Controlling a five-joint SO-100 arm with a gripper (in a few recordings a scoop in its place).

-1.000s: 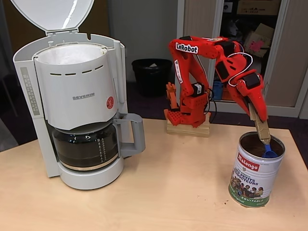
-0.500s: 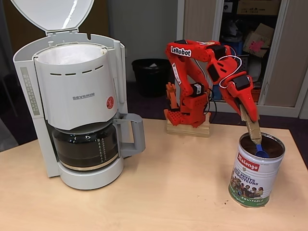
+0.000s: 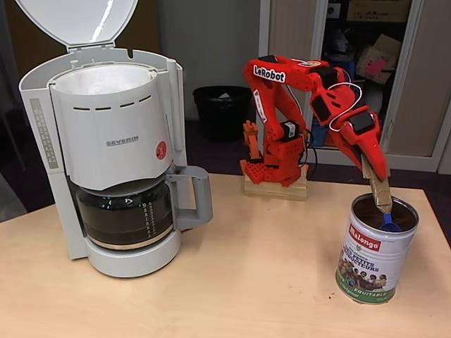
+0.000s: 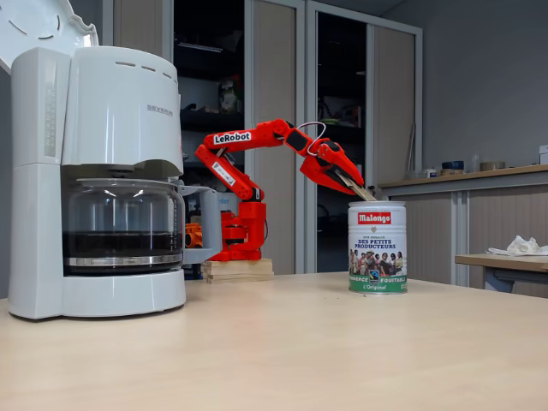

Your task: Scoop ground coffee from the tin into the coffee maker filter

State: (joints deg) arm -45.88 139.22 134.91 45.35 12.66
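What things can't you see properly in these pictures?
- Coffee level in the tin: in a fixed view its metal wall hides the inside.
- Blue scoop: in a fixed view the tin's rim hides its bowl, so any load can't be told.
- Coffee maker lid: top edge cuts it off in both fixed views.

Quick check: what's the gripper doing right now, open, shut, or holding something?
Gripper: shut on the scoop's wooden handle, with the blue scoop dipped inside the open tin.
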